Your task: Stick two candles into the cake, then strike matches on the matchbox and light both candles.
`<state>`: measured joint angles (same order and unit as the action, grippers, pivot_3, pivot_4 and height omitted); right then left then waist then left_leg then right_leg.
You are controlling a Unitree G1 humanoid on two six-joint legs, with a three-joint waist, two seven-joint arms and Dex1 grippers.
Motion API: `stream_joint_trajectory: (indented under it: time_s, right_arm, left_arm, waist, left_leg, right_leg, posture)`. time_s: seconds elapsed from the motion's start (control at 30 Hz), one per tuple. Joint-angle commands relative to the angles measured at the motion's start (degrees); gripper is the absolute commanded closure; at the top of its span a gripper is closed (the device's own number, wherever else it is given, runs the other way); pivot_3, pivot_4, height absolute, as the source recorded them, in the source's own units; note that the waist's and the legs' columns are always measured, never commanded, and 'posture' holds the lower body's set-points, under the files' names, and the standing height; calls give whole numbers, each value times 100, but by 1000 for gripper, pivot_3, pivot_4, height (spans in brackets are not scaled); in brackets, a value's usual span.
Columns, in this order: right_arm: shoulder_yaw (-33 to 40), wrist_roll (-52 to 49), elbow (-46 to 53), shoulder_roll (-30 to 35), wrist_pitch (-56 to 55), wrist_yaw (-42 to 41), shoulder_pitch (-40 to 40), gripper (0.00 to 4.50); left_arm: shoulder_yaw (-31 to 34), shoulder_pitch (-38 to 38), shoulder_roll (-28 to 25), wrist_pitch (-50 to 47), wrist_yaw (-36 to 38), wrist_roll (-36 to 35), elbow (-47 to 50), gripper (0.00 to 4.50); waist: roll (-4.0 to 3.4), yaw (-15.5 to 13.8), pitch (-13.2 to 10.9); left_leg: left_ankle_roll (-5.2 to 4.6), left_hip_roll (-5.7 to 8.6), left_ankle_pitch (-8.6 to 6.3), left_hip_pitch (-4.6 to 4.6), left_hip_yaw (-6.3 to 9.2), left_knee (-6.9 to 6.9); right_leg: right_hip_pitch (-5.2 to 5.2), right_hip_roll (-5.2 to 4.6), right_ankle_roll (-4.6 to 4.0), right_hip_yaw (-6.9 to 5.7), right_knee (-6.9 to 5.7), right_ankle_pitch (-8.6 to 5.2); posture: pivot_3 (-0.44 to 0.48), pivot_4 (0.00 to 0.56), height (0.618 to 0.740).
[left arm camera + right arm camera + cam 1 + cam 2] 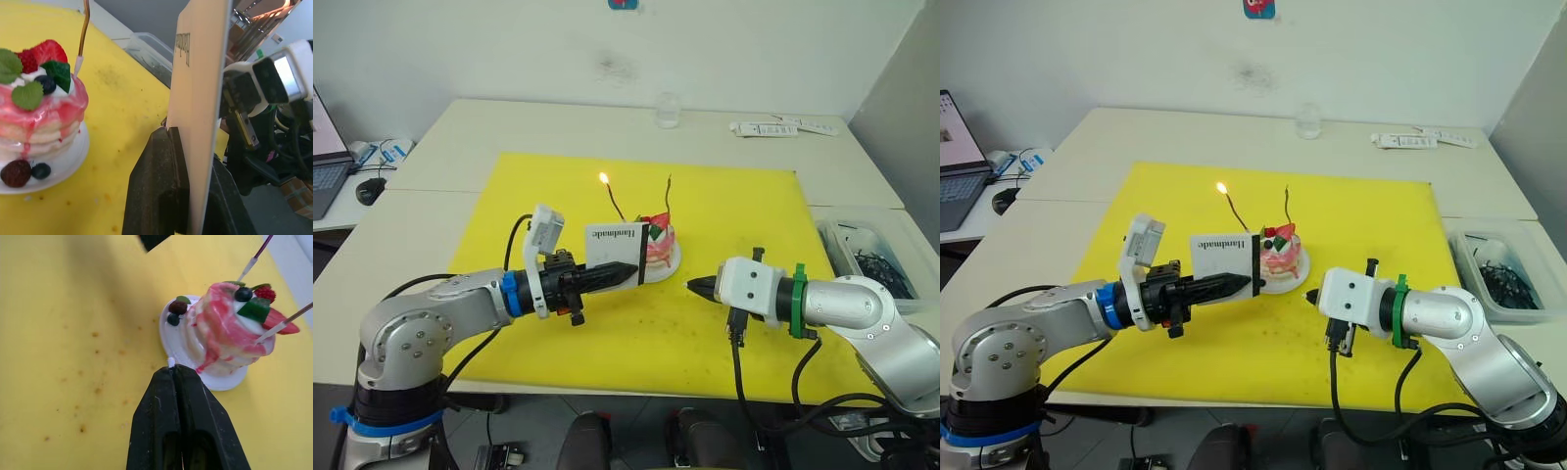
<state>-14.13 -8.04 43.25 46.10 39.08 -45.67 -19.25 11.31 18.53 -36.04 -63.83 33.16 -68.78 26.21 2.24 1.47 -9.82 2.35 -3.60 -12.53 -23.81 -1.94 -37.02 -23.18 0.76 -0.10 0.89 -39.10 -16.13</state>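
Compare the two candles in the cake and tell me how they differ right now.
The candle on the robot's left carries a small flame at its tip; the candle on the right has none. The left candle leans outward, away from the cake, with a curve; the right one stands closer to upright. Both are thin dark sticks planted in the cake's top, rising well above it.

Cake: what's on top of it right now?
The cake carries a strawberry slice, dark berries, green leaves, and two candles: one lit, one unlit. The matchbox, held upright in the left gripper, covers the lit candle's base.
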Motion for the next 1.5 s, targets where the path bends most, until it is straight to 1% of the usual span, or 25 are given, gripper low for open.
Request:
stream_joint_trajectory:
  time_s: [0.03,0.13,0.23,0.5,0.63,0.97,1.2,1.5]
  right_arm:
    - [216,-109,227,-82,136,95,-151,4464]
    - [267,-130,278,-188,198,183,-195,4464]
    - [362,-85,304,-311,12,294,-168,4464]
    - [382,-76,511,-219,-484,142,143,4464]
    - [157,77,482,-235,-589,180,91,4464]
    - [-234,470,147,-369,-952,216,-240,4464]
    - [-452,630,-5,-451,-1113,133,-353,4464]
    - [-704,820,-138,-440,-1337,-68,-310,4464]
  left_arm:
    - [-197,-105,130,167,39,99,-85,4500]
    - [-263,-123,313,34,-119,-80,-301,4500]
    - [-274,-68,513,-328,-381,-550,-689,4500]
    - [-268,495,603,-947,-778,-1287,-1503,4500]
    - [-323,615,511,-1126,-741,-1365,-1601,4500]
    - [-329,689,487,-1302,-678,-1403,-1654,4500]
    - [-298,690,529,-1327,-680,-1488,-1636,4500]
    - [-309,742,633,-1253,-658,-1541,-1598,4500]
  waist:
    - [0,-2,0]
    - [0,-4,0]
    - [0,-4,0]
    - [0,-8,0]
    - [0,4,0]
    - [0,-2,0]
    - [0,-2,0]
    - [0,-3,0]
  left_leg:
    - [0,1,0,0,-1,1]
    - [0,1,0,-3,-2,3]
    - [0,0,0,-4,0,3]
    - [0,3,0,-4,5,2]
    - [0,3,0,-4,2,2]
    - [0,3,0,-3,4,2]
    - [0,2,0,-2,3,2]
    - [0,2,0,-3,3,2]
  right_leg:
    - [0,0,0,1,1,0]
    - [-2,0,0,2,4,-1]
    - [-4,0,0,1,3,-1]
    - [-3,6,0,-5,-1,-1]
    - [-3,5,0,-2,1,-1]
    - [-3,5,0,-2,-1,-1]
    - [-3,4,-1,-2,-1,0]
    - [-3,4,0,-2,-1,-1]
  posture:
    - [0,150,740]
    - [0,150,740]
    - [0,150,740]
    - [0,150,740]
    - [0,150,740]
    - [0,150,740]
    - [0,150,740]
    - [0,150,740]
